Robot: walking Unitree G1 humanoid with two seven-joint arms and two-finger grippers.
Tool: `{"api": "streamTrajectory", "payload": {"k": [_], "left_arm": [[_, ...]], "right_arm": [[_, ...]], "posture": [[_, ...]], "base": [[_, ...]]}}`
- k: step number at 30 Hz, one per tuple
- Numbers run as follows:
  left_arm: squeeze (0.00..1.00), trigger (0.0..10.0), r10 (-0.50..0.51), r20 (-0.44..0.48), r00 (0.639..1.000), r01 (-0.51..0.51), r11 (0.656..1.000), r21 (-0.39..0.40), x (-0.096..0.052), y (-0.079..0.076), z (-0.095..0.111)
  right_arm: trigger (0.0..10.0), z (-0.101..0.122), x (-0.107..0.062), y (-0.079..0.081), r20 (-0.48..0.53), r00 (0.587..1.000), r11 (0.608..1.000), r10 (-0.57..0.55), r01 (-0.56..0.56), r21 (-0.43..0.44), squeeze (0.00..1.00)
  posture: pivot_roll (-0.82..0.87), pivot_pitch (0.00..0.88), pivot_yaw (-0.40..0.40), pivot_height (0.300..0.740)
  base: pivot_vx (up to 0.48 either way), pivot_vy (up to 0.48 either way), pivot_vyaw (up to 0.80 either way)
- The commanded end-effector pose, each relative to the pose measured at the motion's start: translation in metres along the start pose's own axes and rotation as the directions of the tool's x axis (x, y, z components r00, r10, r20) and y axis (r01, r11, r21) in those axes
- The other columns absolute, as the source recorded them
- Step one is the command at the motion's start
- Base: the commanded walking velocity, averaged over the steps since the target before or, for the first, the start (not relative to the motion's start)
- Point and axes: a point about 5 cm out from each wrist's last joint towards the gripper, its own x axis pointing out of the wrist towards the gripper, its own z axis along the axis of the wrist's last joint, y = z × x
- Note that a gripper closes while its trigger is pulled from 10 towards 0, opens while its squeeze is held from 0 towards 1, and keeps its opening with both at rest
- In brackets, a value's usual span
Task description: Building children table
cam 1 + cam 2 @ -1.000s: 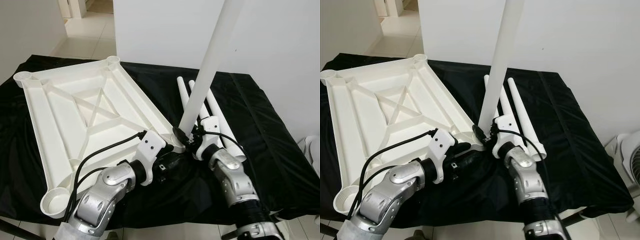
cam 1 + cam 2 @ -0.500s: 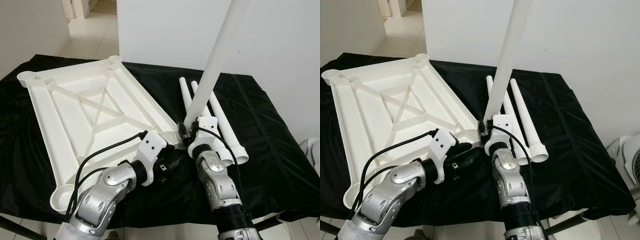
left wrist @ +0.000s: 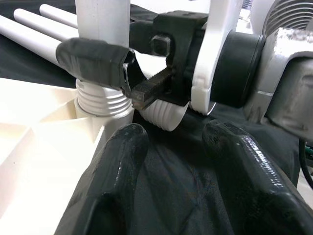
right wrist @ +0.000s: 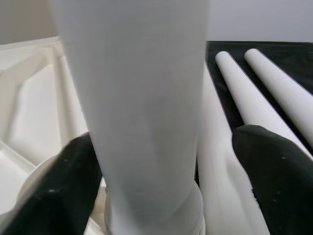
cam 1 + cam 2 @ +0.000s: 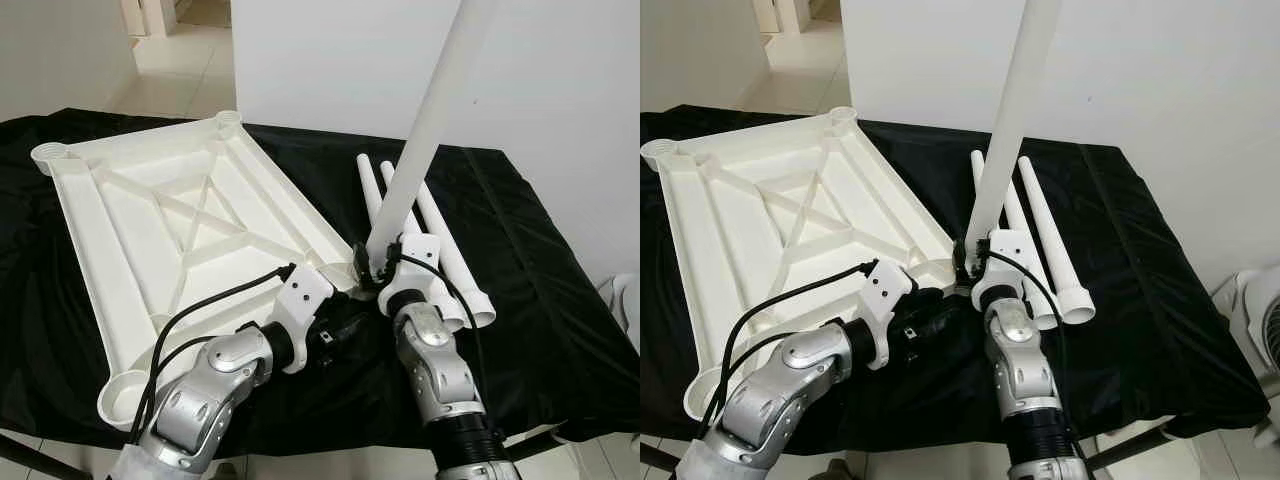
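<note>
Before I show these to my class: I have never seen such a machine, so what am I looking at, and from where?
It is a humanoid robot with two silver arms. Two pictures come from its head, two from its wrists. On a black cloth lies an upside-down white tabletop, with three spare legs beside it. The right gripper is open around an upright white leg by its base, at the tabletop's corner socket. The left gripper, fingers apart, hovers over the cloth just before that corner.
</note>
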Motion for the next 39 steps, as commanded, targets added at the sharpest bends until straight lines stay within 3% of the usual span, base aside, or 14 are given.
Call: {"api": "streamTrajectory", "payload": {"k": [1, 2, 3, 4, 10, 22, 23, 24, 25, 26, 27, 28, 35, 39], "left_arm": [[0.0, 10.0, -0.007, -0.008, 1.0, 0.007, 1.0, 0.008, 0.002, -0.001, -0.001], [0.0, 10.0, -0.006, -0.008, 1.0, 0.006, 1.0, 0.009, 0.002, -0.001, -0.001], [0.0, 10.0, -0.006, -0.008, 1.0, 0.006, 1.0, 0.01, 0.002, -0.001, 0.0], [0.0, 10.0, -0.006, -0.008, 1.0, 0.006, 1.0, 0.01, 0.002, -0.001, 0.0], [0.0, 10.0, -0.006, -0.009, 1.0, 0.006, 1.0, 0.011, 0.002, -0.001, 0.0], [0.0, 10.0, -0.006, -0.011, 1.0, 0.006, 1.0, 0.012, 0.001, -0.001, 0.001], [0.0, 10.0, -0.005, -0.013, 1.0, 0.005, 1.0, 0.012, 0.001, -0.001, 0.001], [0.0, 10.0, -0.005, -0.013, 1.0, 0.005, 1.0, 0.012, 0.001, -0.001, 0.001], [0.0, 10.0, -0.004, -0.014, 1.0, 0.004, 1.0, 0.01, 0.0, -0.002, 0.0], [0.0, 10.0, -0.003, -0.015, 1.0, 0.003, 1.0, 0.01, 0.0, -0.002, 0.0], [0.0, 10.0, -0.003, -0.015, 1.0, 0.003, 1.0, 0.01, 0.0, -0.002, 0.0], [0.0, 10.0, -0.002, -0.016, 1.0, 0.002, 1.0, 0.009, -0.001, -0.002, 0.0], [0.0, 10.0, -0.003, -0.017, 1.0, 0.003, 1.0, 0.01, -0.001, -0.001, 0.0], [0.0, 10.0, -0.002, -0.016, 1.0, 0.002, 1.0, 0.01, 0.0, -0.001, 0.0]], "right_arm": [[10.0, 0.0, 0.002, -0.006, -0.001, 0.999, 0.999, 0.046, -0.046, 0.005, 1.0], [10.0, 0.001, 0.004, -0.008, -0.004, 0.995, 0.995, 0.099, -0.099, -0.003, 0.8], [10.0, 0.001, 0.005, -0.01, -0.007, 0.991, 0.991, 0.134, -0.134, -0.008, 0.8], [10.0, 0.001, 0.006, -0.011, -0.016, 0.984, 0.985, 0.175, -0.175, -0.013, 0.0], [10.0, 0.0, 0.012, -0.012, -0.056, 0.934, 0.934, 0.351, -0.354, -0.054, 0.0], [10.0, 0.001, 0.019, -0.009, -0.074, 0.879, 0.872, 0.471, -0.477, -0.114, 0.0], [9.1, 0.002, 0.021, -0.01, -0.081, 0.865, 0.855, 0.495, -0.501, -0.131, 0.0], [9.1, 0.002, 0.021, -0.01, -0.081, 0.865, 0.855, 0.495, -0.501, -0.131, 0.0], [4.6, 0.002, 0.022, -0.012, -0.089, 0.858, 0.846, 0.506, -0.513, -0.143, 0.0], [1.8, 0.002, 0.024, -0.014, -0.093, 0.854, 0.841, 0.512, -0.52, -0.151, 0.0], [1.8, 0.002, 0.024, -0.014, -0.093, 0.854, 0.841, 0.512, -0.52, -0.151, 0.0], [0.0, 0.002, 0.025, -0.016, -0.093, 0.852, 0.838, 0.515, -0.524, -0.152, 0.0], [0.0, 0.002, 0.025, -0.019, -0.084, 0.849, 0.835, 0.522, -0.529, -0.151, 0.0], [0.0, 0.001, 0.024, -0.022, -0.069, 0.865, 0.855, 0.497, -0.501, -0.13, 0.0]], "posture": [[0.12, 0.0, -0.073, 0.74], [0.12, 0.0, -0.072, 0.74], [0.12, 0.0, -0.072, 0.74], [0.12, 0.0, -0.072, 0.74], [0.12, 0.0, -0.067, 0.74], [0.13, 0.0, -0.063, 0.74], [0.13, 0.0, -0.062, 0.74], [0.13, 0.0, -0.062, 0.74], [0.13, 0.0, -0.062, 0.74], [0.13, 0.0, -0.062, 0.74], [0.13, 0.0, -0.062, 0.74], [0.13, 0.0, -0.061, 0.74], [0.13, 0.0, -0.06, 0.74], [0.13, 0.0, -0.067, 0.74]], "base": [[0.0, 0.0, 0.0], [0.0, 0.0, 0.0], [0.0, 0.0, 0.0], [0.0, 0.0, 0.0], [0.0, 0.0, 0.0], [0.0, 0.0, 0.0], [0.0, 0.0, 0.0], [0.0, 0.0, 0.0], [0.0, 0.0, 0.0], [0.0, 0.0, 0.0], [0.0, 0.0, 0.0], [0.0, 0.0, 0.0], [0.0, 0.0, 0.0], [0.0, 0.0, 0.0]]}}
